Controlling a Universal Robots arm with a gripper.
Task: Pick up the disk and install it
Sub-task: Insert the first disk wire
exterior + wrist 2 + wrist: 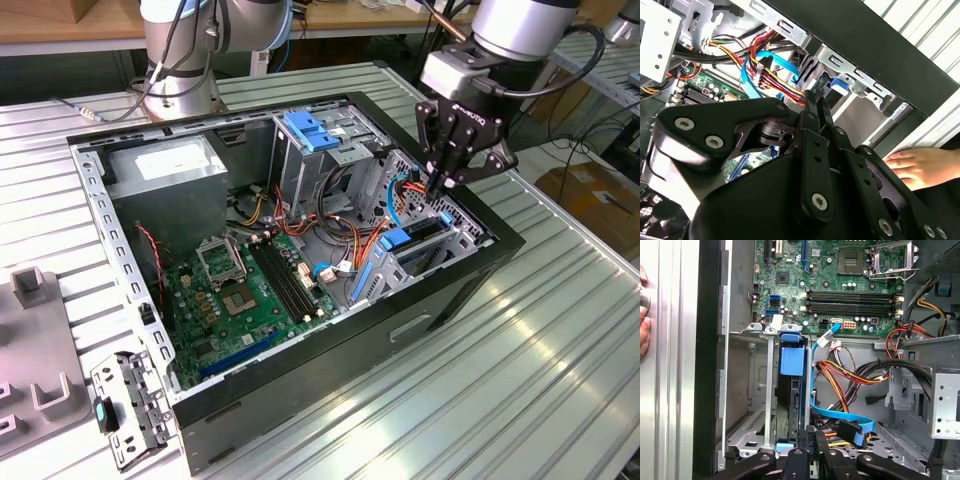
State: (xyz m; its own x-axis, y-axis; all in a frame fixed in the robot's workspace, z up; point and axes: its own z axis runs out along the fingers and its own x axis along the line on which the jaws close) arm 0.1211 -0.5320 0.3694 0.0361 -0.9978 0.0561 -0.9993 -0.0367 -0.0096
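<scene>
seated edge-up in the drive bay (752, 405) of the open computer case (500, 262), near the bench's (560, 380) far corner: the disk (790, 405), blue rail tab (792, 360) on its top. poised right over the disk's end, the gripper (447, 180), fingers (815, 107) drawn together and apparently holding nothing. judged a late stage, install nearly done. called for next, by that reading: checking the seat, clear of the blue data cable (840, 412). resting on the bench's edge, a person's hand (920, 167).
</scene>
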